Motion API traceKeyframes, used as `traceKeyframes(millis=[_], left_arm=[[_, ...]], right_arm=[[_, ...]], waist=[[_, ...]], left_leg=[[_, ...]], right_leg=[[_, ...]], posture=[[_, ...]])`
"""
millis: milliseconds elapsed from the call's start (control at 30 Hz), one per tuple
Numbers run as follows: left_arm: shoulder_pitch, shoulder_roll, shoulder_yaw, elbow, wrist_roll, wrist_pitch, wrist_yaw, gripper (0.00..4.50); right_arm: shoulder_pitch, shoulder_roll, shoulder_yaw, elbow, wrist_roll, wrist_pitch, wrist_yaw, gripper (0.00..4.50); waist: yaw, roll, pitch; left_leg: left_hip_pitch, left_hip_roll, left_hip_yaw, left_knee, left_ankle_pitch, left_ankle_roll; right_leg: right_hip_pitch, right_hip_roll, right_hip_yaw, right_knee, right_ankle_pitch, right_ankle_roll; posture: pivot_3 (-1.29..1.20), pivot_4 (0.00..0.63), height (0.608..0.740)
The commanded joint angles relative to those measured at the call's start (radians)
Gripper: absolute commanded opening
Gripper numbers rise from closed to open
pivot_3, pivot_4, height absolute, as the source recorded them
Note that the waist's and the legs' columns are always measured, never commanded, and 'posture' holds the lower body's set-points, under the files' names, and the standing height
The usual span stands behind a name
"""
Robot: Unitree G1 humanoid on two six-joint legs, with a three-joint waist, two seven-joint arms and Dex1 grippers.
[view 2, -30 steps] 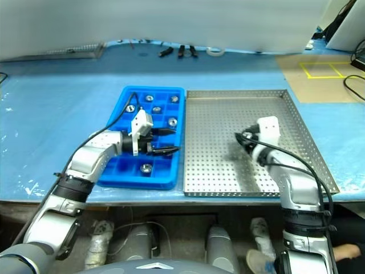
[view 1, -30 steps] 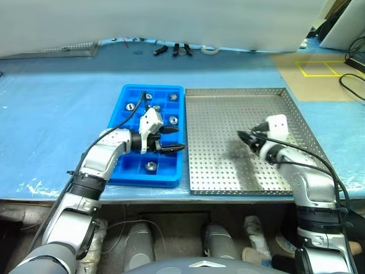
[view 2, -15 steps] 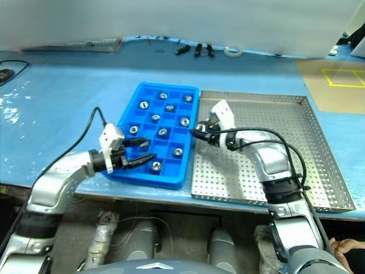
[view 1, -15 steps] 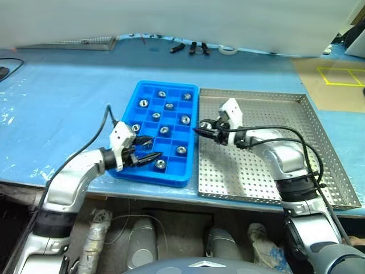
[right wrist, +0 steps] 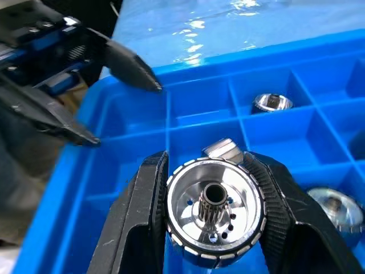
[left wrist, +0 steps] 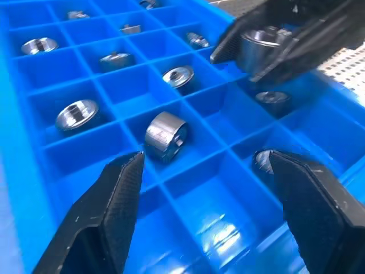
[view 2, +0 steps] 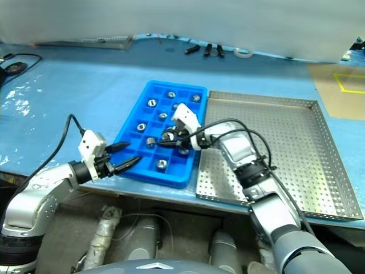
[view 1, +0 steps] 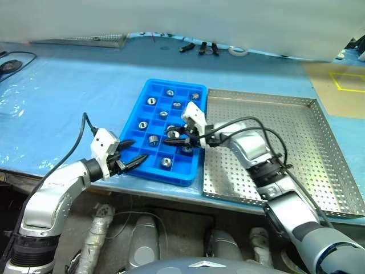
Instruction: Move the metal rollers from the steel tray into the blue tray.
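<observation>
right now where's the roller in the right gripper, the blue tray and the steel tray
roller (right wrist: 215,213), right wrist view, its shiny face beside the hub
blue tray (view 1: 149,89), left eye view, far left corner of its rim
steel tray (view 1: 296,154), left eye view, bare perforated floor

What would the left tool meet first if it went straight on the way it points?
Probably the tipped roller lying on its side in the blue tray, straight ahead between the open left tool fingers. Depth is unclear; it may meet a compartment wall first.
</observation>
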Motion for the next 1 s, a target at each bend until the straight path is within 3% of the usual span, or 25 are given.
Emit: traceKeyframes(millis=[33, 267, 633, 1000], left_arm=[[0.002, 0.026, 0.053, -0.021, -0.021, 0.001, 0.010, 3.70], [-0.031, 0.065, 0.062, 0.043, -0.021, -0.017, -0.012, 3.70], [-0.134, 0.075, -0.009, 0.148, 0.002, -0.060, -0.075, 3.70], [-0.197, 0.079, -0.050, 0.228, 0.021, -0.098, -0.118, 3.70]], right_arm=[[-0.025, 0.037, 0.002, -0.009, -0.006, -0.025, -0.003, 1.68], [-0.012, 0.043, -0.015, -0.016, -0.025, -0.026, -0.007, 1.68], [0.015, -0.054, -0.125, -0.073, -0.006, 0.001, -0.043, 1.68], [0.125, -0.138, -0.143, -0.263, 0.037, 0.114, -0.004, 1.68]], waist=[[0.011, 0.000, 0.000], [0.014, 0.000, 0.000], [0.010, 0.000, 0.000], [-0.007, 0.000, 0.000]], left_leg=[[-0.001, 0.000, 0.000, 0.000, 0.000, 0.000], [-0.001, 0.000, -0.001, 0.000, 0.001, -0.002], [0.000, 0.000, -0.001, 0.004, 0.003, -0.004], [0.000, 0.002, -0.001, 0.006, 0.004, -0.006]], right_leg=[[0.000, 0.000, 0.000, -0.001, 0.000, 0.000], [0.000, 0.000, -0.004, 0.000, 0.000, 0.000], [0.000, 0.000, -0.003, 0.005, 0.000, 0.000], [0.000, 0.002, -0.003, 0.008, 0.000, 0.000]], posture=[[0.34, 0.150, 0.740], [0.32, 0.150, 0.740], [0.22, 0.150, 0.740], [0.16, 0.150, 0.740]])
